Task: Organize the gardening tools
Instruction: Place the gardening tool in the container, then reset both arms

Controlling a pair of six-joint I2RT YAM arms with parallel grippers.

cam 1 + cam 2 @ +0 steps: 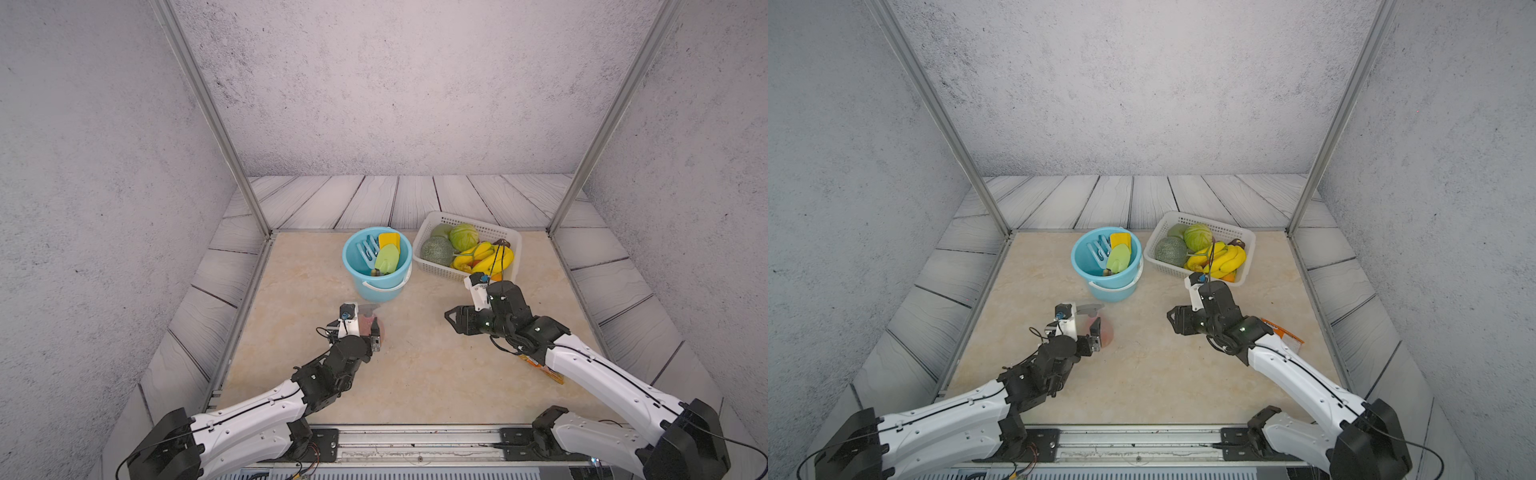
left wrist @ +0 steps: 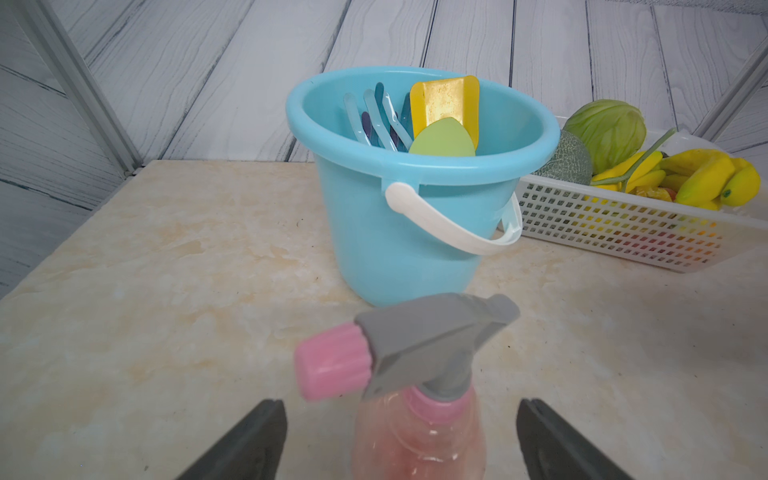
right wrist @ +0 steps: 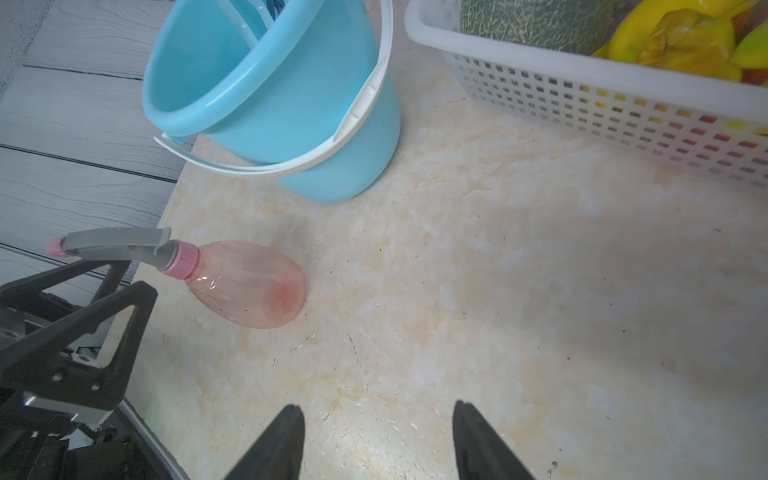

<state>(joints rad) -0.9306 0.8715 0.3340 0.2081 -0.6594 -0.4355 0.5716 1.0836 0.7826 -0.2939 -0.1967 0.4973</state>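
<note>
Beige tabletop (image 2: 166, 291): bucket (image 2: 395, 241) beyond spray bottle (image 2: 419, 432); basket (image 2: 602, 224) beside it, perhaps touching.

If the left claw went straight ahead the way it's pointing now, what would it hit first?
The pink spray bottle, standing between the open fingers of the left claw. The blue bucket looks next in line behind it, though depth is unclear.
</note>
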